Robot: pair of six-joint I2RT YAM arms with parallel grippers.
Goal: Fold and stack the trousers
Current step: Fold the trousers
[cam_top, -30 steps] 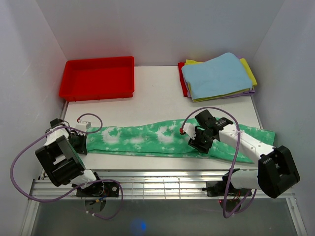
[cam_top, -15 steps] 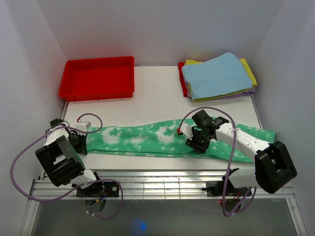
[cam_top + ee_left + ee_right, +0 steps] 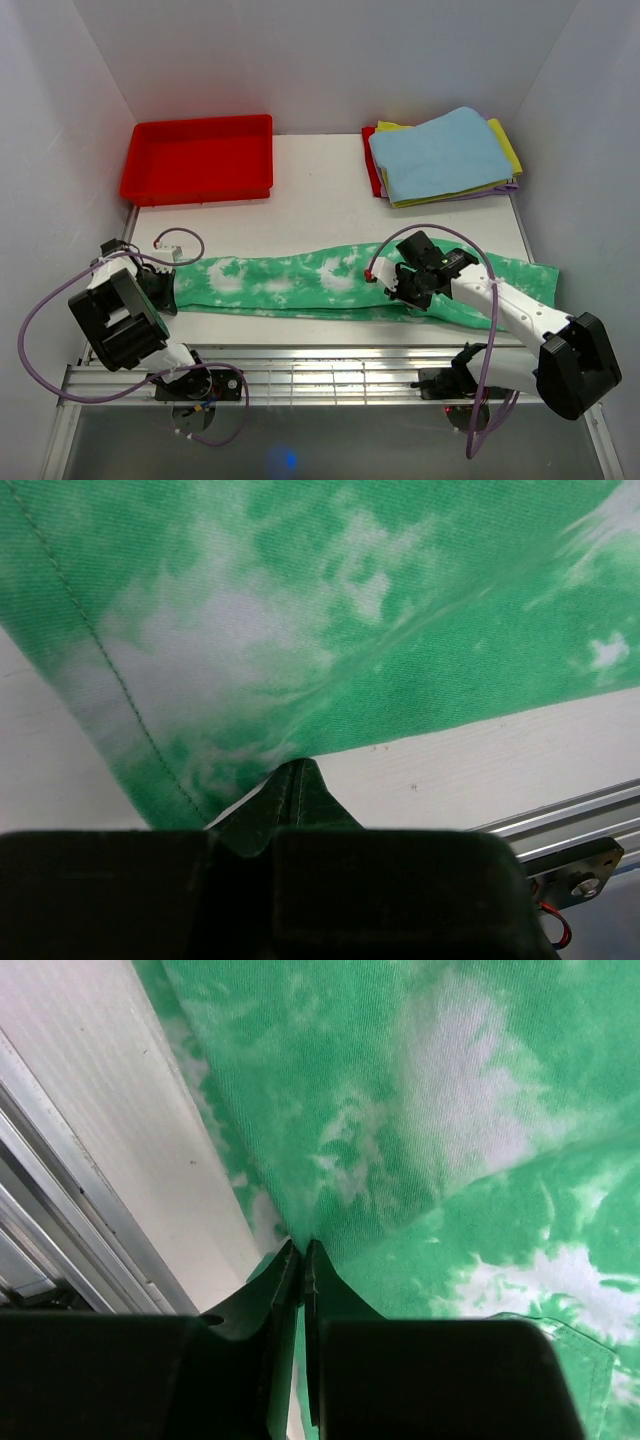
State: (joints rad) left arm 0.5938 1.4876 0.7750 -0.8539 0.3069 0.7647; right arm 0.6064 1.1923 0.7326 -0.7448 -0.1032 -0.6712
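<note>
Holds the trousers (image 3: pixel 290 282) stretched long along the near edge of the table (image 3: pixel 330 195), left end effector (image 3: pixel 297 772) and right end effector (image 3: pixel 301 1248) clenched on them, crosswise folding and stacking not yet done.

Trousers (image 3: pixel 300 280) green with white tie-dye blotches — tray (image 3: pixel 200 160) red — light blue cloth (image 3: pixel 440 150), yellow cloth (image 3: pixel 508 146).

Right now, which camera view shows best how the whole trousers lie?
The top external view: it shows the trousers whole, stretched from left to right. The left wrist view shows only a close patch at the left end effector; the right wrist view shows only a close patch at the right end effector.
</note>
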